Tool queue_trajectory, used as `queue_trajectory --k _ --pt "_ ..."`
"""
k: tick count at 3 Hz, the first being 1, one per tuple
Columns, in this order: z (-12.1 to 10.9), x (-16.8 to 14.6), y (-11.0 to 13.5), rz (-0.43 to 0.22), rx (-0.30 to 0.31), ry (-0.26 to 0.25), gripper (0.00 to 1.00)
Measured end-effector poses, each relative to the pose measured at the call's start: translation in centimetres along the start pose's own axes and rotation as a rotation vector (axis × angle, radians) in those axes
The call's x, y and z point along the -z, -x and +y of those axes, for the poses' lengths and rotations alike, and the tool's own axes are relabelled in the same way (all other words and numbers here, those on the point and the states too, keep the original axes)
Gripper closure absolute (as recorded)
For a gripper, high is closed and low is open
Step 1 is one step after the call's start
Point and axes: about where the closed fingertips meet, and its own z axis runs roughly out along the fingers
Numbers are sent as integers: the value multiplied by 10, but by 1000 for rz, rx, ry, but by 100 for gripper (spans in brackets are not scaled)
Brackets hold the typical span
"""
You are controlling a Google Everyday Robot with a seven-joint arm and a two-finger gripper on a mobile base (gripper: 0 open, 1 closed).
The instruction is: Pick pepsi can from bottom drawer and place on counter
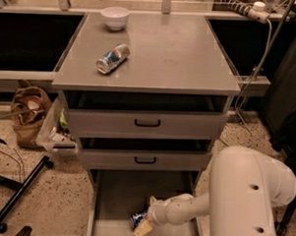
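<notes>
The pepsi can lay in the bottom drawer, lower centre of frame, with the gripper at it; its hold could not be told. The lift to the counter was not yet done.

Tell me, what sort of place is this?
Likely a lab or workshop: grey drawer cabinet, power strip at the back, cluttered bag on the floor. The gripper is in the bottom drawer beside the pepsi can.
</notes>
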Motion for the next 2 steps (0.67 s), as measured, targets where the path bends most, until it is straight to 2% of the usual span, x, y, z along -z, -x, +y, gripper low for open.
queue_trajectory --k 1,2 --pt "3 -77 -6 5 -31 47 0" --pt "3 -77 -6 5 -31 47 0"
